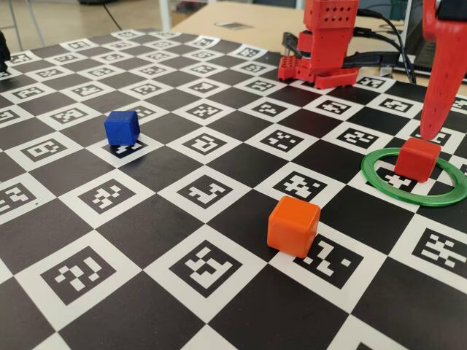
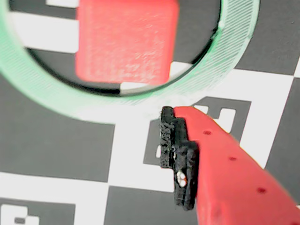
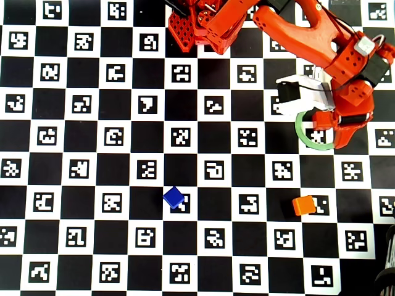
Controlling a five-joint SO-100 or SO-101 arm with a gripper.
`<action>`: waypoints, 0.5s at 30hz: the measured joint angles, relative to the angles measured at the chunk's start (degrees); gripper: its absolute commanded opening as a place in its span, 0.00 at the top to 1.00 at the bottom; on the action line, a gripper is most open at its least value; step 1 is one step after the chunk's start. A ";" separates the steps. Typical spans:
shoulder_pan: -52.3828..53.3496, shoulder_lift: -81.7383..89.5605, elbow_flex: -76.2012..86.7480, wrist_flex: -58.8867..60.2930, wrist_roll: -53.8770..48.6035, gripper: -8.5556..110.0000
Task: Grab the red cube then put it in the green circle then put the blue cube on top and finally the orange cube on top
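Red cube [image 1: 418, 158] sits inside the green ring [image 1: 384, 185], right of frame in the fixed view, resting on the checkered worktop [image 1: 182, 240] and clear of the ring's rim on all visible sides. Wrist view: same cube [image 2: 125, 40] at upper centre, ring [image 2: 44, 96] curving around it, blurred.

Gripper [image 1: 436, 127]: one red finger tip hangs at the upper right of the fixed view, just behind the red cube, not touching it. In the wrist view a red finger with black pad [image 2: 180, 159] lies at lower right, outside the ring. Only one finger shows clearly in any view; cannot tell whether the gripper is spread or closed. It grasps nothing.

Blue cube [image 1: 122, 127] stands alone at left of the fixed view; in the overhead view [image 3: 174, 197] lower centre. Orange cube [image 1: 293, 226] at centre foreground; overhead [image 3: 303, 205] lower right, below the ring [image 3: 303, 140]. Both well apart from the ring and each other.

Arm [image 3: 296, 24] reaches from the top of the overhead frame, covering the ring's right part.
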 measured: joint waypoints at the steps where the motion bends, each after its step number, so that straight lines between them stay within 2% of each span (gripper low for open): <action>1: 0.35 0.44 -0.26 0.79 -0.79 0.60; 15: 9.23 8.79 -1.23 8.88 -14.15 0.63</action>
